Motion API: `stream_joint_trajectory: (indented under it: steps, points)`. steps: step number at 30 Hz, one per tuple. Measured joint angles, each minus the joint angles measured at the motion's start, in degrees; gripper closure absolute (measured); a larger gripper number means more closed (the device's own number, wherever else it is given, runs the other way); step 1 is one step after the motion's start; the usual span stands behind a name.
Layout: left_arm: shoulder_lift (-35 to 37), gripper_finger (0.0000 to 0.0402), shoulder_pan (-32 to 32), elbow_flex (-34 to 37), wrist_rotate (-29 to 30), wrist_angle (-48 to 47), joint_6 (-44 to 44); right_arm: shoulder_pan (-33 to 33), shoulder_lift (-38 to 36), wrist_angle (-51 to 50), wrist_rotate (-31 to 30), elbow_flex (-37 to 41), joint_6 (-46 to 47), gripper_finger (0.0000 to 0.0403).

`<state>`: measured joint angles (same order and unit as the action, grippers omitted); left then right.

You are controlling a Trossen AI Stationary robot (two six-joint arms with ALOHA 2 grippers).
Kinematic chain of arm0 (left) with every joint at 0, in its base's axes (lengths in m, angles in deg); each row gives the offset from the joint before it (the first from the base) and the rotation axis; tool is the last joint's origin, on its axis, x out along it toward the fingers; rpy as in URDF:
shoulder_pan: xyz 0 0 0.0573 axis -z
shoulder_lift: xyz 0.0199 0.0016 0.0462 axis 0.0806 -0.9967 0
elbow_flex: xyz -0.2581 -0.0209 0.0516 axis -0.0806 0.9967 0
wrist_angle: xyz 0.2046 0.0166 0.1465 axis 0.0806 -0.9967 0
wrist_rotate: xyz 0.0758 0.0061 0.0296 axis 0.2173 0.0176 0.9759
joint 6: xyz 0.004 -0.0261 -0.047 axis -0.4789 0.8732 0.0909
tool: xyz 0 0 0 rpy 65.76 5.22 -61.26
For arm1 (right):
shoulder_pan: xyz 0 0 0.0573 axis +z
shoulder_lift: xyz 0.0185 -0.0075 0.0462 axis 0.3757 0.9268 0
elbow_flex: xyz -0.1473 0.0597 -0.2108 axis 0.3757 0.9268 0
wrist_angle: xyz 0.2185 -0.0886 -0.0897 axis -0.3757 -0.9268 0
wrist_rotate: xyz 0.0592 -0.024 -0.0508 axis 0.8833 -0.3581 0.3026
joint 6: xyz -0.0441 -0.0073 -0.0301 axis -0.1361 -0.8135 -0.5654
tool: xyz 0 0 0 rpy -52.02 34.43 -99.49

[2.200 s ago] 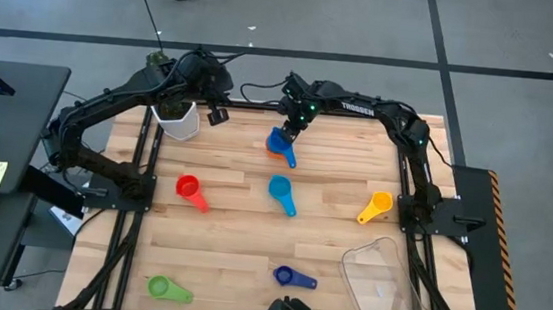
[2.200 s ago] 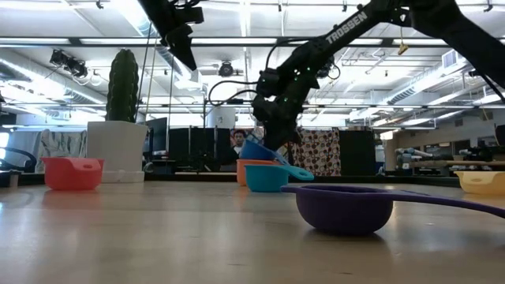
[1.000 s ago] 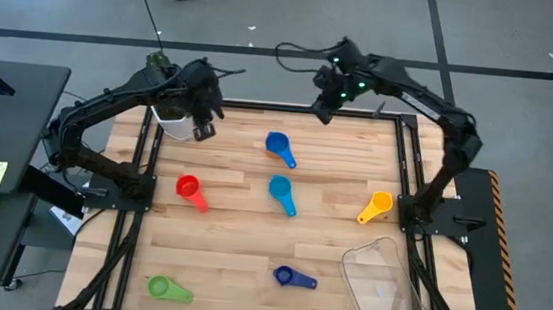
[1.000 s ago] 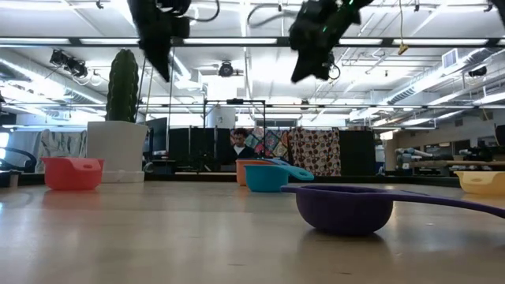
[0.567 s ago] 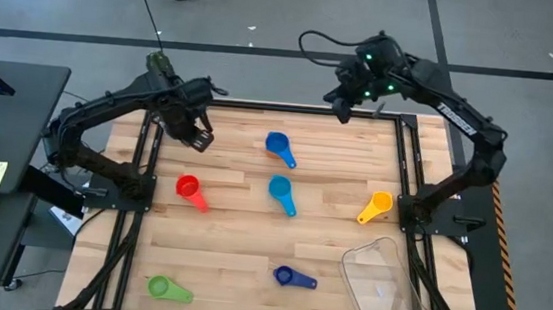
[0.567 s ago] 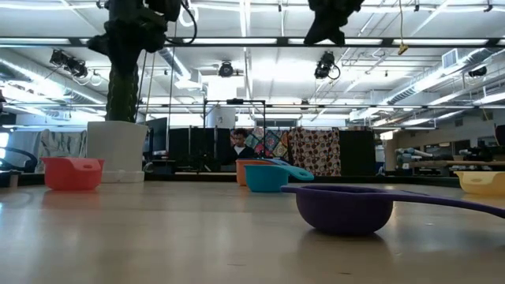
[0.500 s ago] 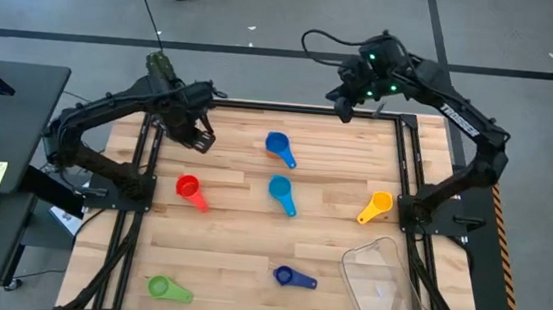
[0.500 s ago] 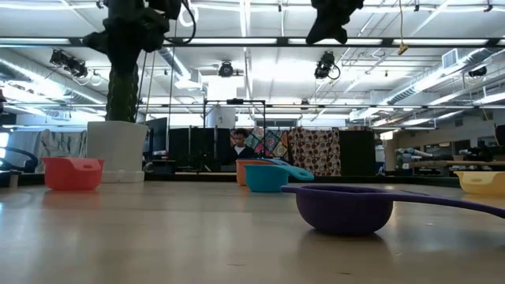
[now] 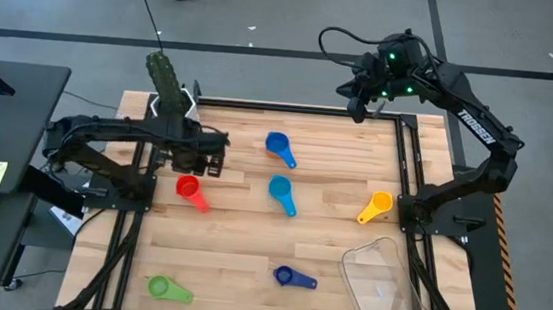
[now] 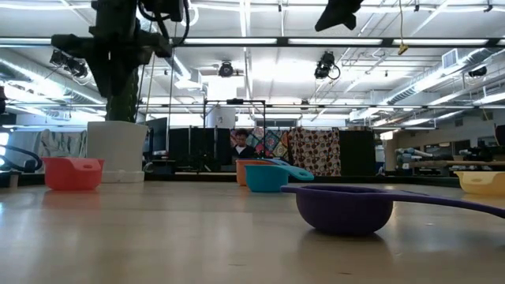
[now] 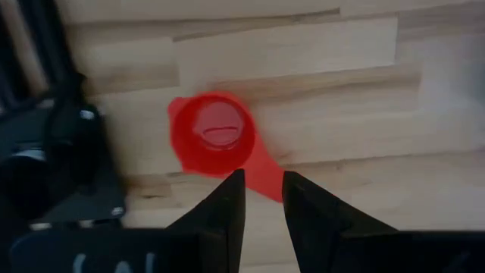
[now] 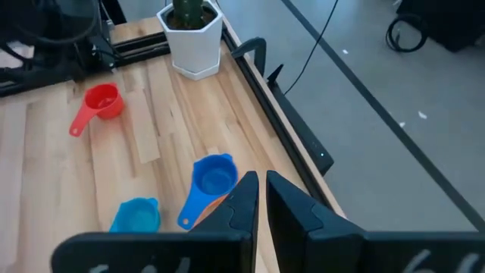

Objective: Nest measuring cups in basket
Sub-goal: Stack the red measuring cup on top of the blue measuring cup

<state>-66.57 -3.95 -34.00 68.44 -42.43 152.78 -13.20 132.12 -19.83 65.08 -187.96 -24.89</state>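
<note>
From above, the left gripper (image 9: 218,156) hangs over the table's left part, just above the red cup (image 9: 188,188), its fingers a little apart and holding nothing. The right gripper (image 9: 358,109) is raised past the far edge of the table (image 9: 247,263), its fingers nearly together and empty. The blue cup (image 9: 278,145) sits nested on the orange cup at the far middle, the light blue cup (image 9: 280,190) near the centre, the yellow cup (image 9: 377,205) to the right, the dark blue cup (image 9: 287,275) near the front, the green cup (image 9: 161,288) at the near left. The clear basket (image 9: 382,285) stands at the near right corner, with no cup in it.

At table level, the dark blue cup is nearest; the red cup stands left beside the white cactus pot (image 10: 116,150).

The left wrist camera shows the red cup just beyond the slightly parted fingertips (image 11: 232,193).

The right wrist camera shows the blue cup beyond its close-set fingertips (image 12: 247,191).
</note>
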Motion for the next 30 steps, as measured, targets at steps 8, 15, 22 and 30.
stream_joint_trajectory:
  steps: [8, 15, 22, 30]
  points:
    - [0.0, 0.0308, 3.6, 11.1, 6.1, 8.4, 11.0, 0.0, -0.1, 0.0, 0.1, 0.0, -0.8, 0.0371]
    - [0.0, 0.0308, 3.6, 18.7, 3.4, 17.4, 13.9, 0.0, -0.1, 0.0, 0.1, 0.0, -0.8, 0.0371]
    - [-0.1, 0.0308, 3.6, 20.7, 5.1, 21.7, 13.8, 0.0, -0.1, 0.0, 0.1, 0.0, -0.8, 0.0371]
    - [-0.2, 0.0308, 3.6, 20.7, 5.8, 21.8, 13.8, 0.0, -0.1, 0.1, 0.1, 0.0, -0.7, 0.0371]
